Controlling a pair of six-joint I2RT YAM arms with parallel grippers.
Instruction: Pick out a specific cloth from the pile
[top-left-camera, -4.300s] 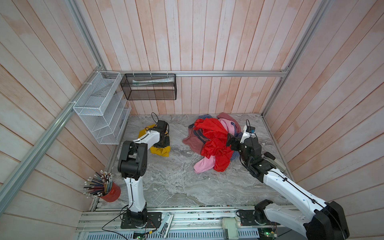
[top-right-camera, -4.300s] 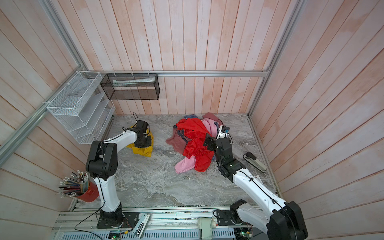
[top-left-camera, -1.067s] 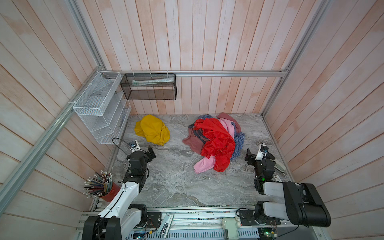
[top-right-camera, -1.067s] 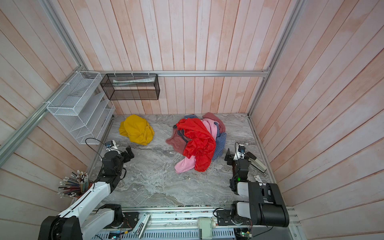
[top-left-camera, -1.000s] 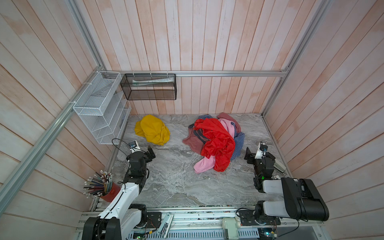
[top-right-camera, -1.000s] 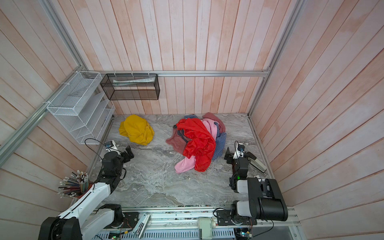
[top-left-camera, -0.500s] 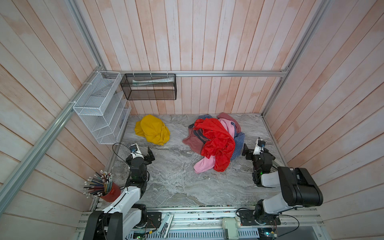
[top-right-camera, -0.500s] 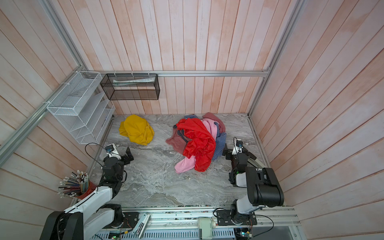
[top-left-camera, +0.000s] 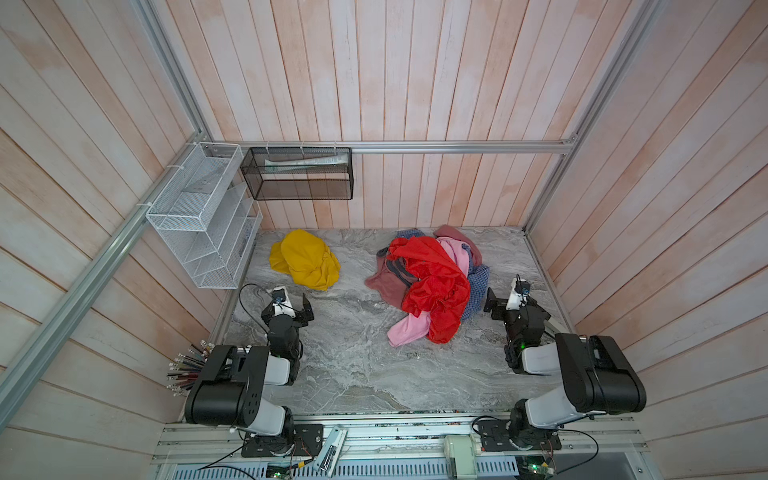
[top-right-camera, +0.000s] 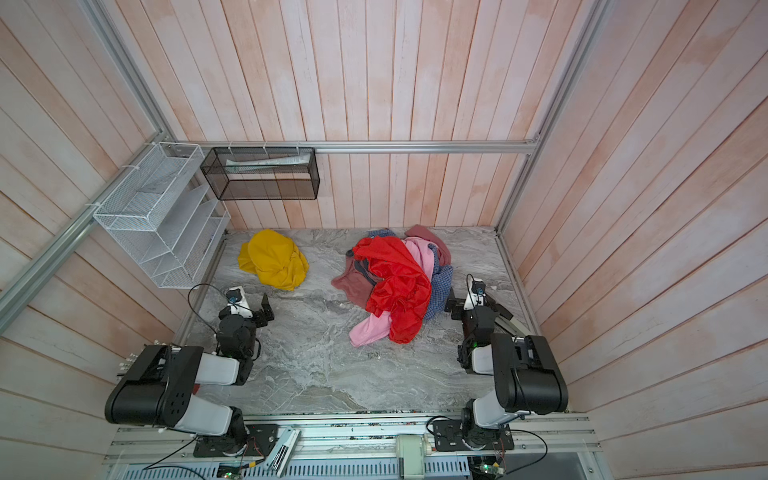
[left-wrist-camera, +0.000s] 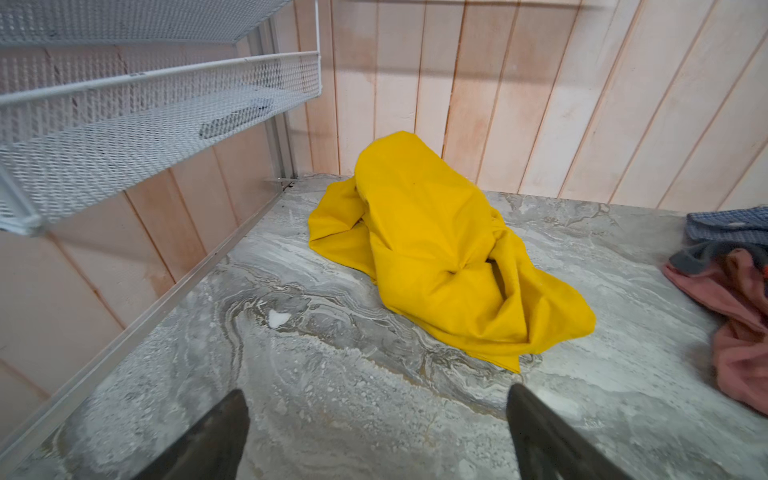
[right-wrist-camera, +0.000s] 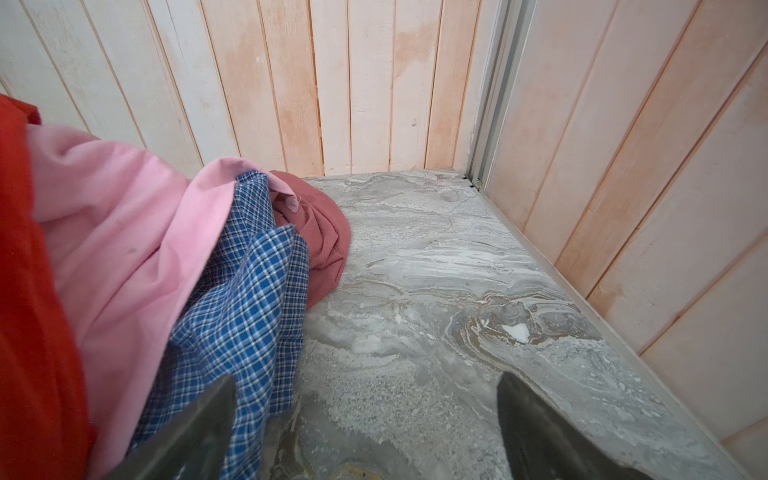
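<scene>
Mustard-yellow, the cloth (top-left-camera: 305, 266) is lying alone at far left on the marble tabletop (top-left-camera: 353, 361), just beyond the left gripper (left-wrist-camera: 376, 395), whose jaws are standing wide and empty; bare marble is showing between them. The right gripper (right-wrist-camera: 365, 381) is gaping empty beside the pile (top-left-camera: 432, 282), well right of the cloth.

Bright, even, diffuse light falls from above in both top views, with no hard glare on the marble tabletop (top-left-camera: 353, 374). The mustard-yellow cloth (top-left-camera: 304, 259) casts only a thin, soft shadow at its folds and hem. Well away from the cloth, toward the frame edges, the wall planks (top-right-camera: 665, 208) fan out with wide-angle distortion. In the wrist views the fabric is sharp, while the dark fingers (left-wrist-camera: 208, 440) of the left gripper (left-wrist-camera: 376, 390) are blurred, as are the fingers (right-wrist-camera: 187, 436) of the right gripper (right-wrist-camera: 365, 378).
</scene>
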